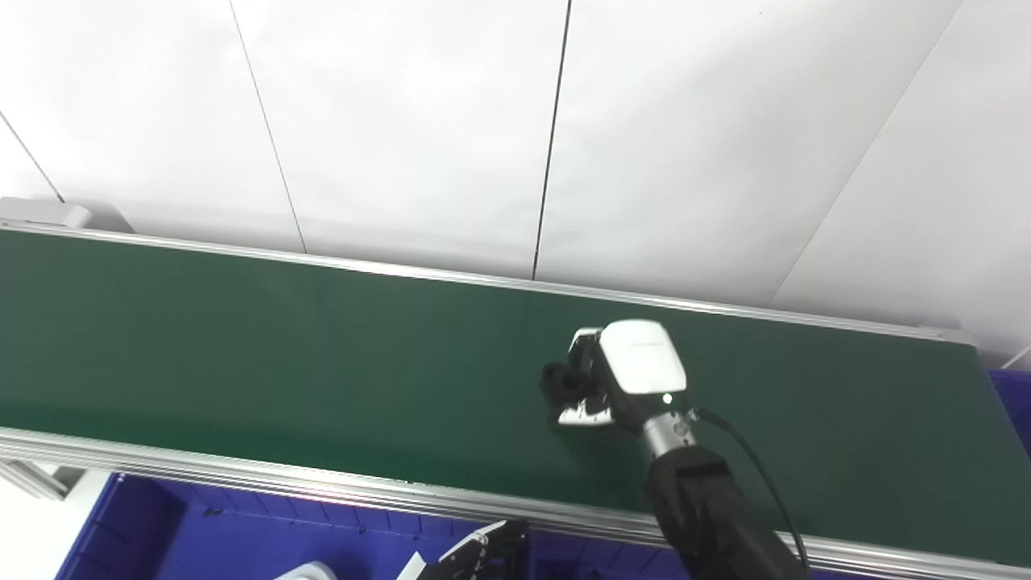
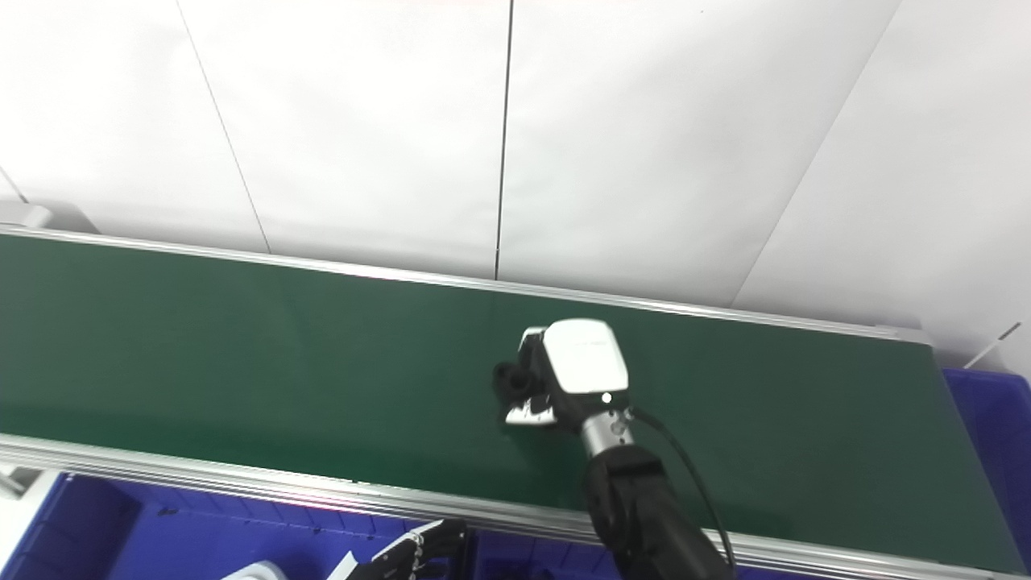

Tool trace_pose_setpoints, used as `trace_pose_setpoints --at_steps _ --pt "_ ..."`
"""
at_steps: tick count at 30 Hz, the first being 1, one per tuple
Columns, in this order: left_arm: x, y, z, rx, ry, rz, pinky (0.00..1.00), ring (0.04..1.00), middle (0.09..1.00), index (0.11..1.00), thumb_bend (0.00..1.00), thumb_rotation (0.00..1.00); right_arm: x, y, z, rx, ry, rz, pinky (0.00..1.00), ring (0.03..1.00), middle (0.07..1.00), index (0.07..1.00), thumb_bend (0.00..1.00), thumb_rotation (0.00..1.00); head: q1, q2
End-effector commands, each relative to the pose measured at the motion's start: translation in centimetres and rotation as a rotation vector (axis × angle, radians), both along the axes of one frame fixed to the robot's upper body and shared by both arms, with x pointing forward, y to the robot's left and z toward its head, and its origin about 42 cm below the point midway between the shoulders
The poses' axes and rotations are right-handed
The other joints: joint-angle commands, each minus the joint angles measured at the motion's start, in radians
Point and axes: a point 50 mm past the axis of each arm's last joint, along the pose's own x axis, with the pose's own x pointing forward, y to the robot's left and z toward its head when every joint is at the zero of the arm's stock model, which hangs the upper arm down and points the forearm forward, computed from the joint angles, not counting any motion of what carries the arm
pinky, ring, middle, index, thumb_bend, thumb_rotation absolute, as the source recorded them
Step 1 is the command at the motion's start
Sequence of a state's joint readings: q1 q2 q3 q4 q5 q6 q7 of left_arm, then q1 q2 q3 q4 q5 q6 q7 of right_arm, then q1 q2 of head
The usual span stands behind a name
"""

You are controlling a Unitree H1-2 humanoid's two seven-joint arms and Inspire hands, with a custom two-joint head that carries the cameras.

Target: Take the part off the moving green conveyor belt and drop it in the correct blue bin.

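In the left eye view, the green conveyor belt point(image 1: 282, 354) runs across the picture between two silver rails, with white wall panels behind it. The right robot hand point(image 1: 616, 374) is out over the middle of the belt, its white back turned up and its fingers point(image 1: 586, 415) curled around a small black part point(image 1: 561, 379) at the hand's left side; whether the part is lifted clear of the belt cannot be told. Below the near rail lies a blue bin point(image 1: 242, 524), and the left robot hand point(image 1: 475, 552) shows only partly at the bottom edge over it, too cut off to tell whether it is spread or closed. In the right eye view, the same right robot hand point(image 2: 564, 370) pinches the black part point(image 2: 509, 380) over the belt point(image 2: 242, 346). A second blue bin point(image 2: 995, 427) sits past the belt's right end, and the left robot hand point(image 2: 415, 552) again peeks in at the bottom.
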State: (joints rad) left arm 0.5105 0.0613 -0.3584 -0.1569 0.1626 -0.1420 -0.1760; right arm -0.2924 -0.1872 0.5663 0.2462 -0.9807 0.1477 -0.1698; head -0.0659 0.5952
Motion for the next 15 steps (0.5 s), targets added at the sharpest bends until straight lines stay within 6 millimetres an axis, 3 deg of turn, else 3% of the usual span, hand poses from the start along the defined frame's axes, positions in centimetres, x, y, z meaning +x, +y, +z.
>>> trace_pose_setpoints --at_steps 1,5,10,15 --pt "0.2 0.1 0.8 -0.006 -0.035 0.001 0.84 0.888 0.871 0.863 0.70 0.79 0.5 0.6 3.2 0.060 -0.088 0.021 0.15 0.203 0.297 0.486 0.50 0.15 -0.005 0.003" --pt "0.4 0.3 0.7 0.004 -0.048 0.009 0.82 0.870 0.860 0.858 0.72 0.80 -0.4 1.0 5.3 0.110 -0.120 0.050 0.16 0.215 0.318 0.488 0.50 0.15 -0.022 0.014" --pt "0.6 0.8 1.0 0.023 -0.053 0.006 0.80 0.863 0.860 0.864 0.70 0.81 -1.5 1.5 7.6 0.147 -0.153 0.070 0.13 0.187 0.279 0.487 0.50 0.15 -0.045 0.039" --pt "0.7 1.3 1.8 0.028 -0.053 0.008 0.82 0.874 0.868 0.880 0.71 0.84 -2.9 1.4 9.6 0.147 -0.180 0.092 0.13 0.184 0.276 0.487 0.50 0.15 -0.089 0.096"
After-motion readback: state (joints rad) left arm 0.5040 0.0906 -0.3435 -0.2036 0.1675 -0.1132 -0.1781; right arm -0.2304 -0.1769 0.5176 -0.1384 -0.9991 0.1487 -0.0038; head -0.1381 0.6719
